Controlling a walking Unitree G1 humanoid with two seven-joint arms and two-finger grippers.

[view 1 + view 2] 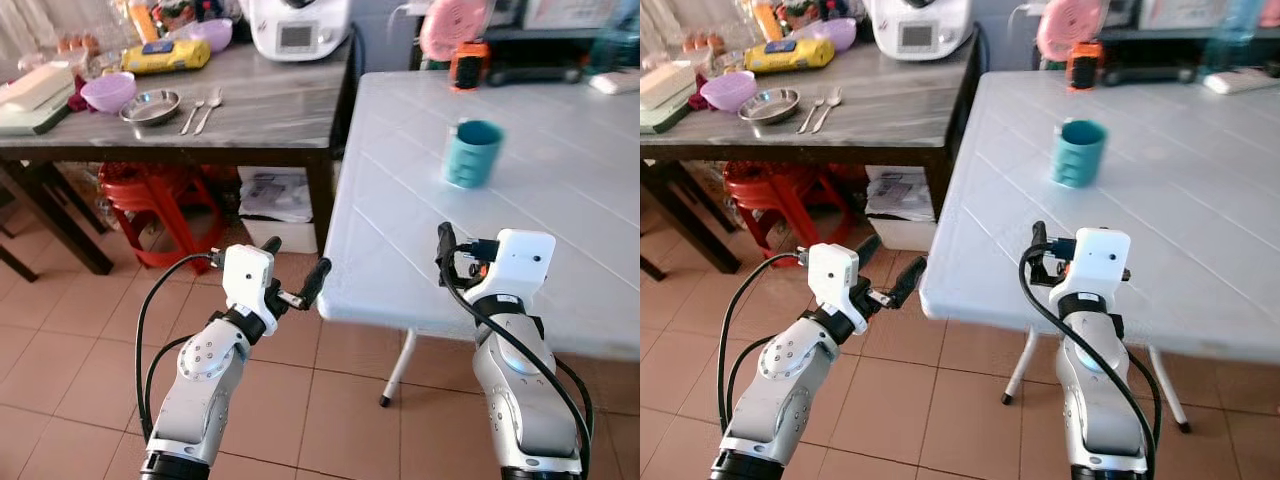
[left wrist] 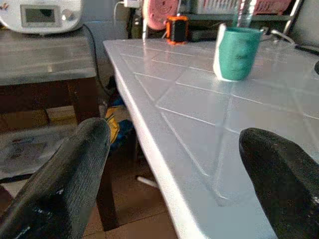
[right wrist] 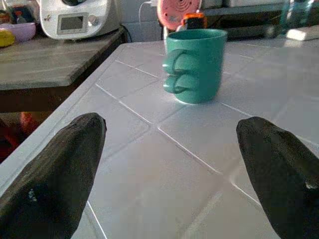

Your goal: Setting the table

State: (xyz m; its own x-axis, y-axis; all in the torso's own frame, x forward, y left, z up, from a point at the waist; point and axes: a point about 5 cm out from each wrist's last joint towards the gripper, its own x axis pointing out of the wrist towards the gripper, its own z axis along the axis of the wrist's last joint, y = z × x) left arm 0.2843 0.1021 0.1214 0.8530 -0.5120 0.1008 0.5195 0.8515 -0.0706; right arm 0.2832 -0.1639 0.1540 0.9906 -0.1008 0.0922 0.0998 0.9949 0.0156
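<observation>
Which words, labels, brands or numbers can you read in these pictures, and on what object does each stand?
None can be read.
White kitchen machine: its display panel is too blurred to read.
Yellow packet: its blue label is too small to read.
Teal mug: no print visible.

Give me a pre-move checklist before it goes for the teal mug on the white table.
1. Teal mug upright on the white table: ok.
2. Right gripper open, jaws wide, lined up with the mug: ok.
3. Table surface between right gripper and mug free of objects: ok.
4. Mug handle side: faces the right gripper, so a body grasp may catch it: not ok.
5. Left gripper open, at the table's near corner edge, nothing held: ok.
6. Mug contents: cannot tell.
</observation>
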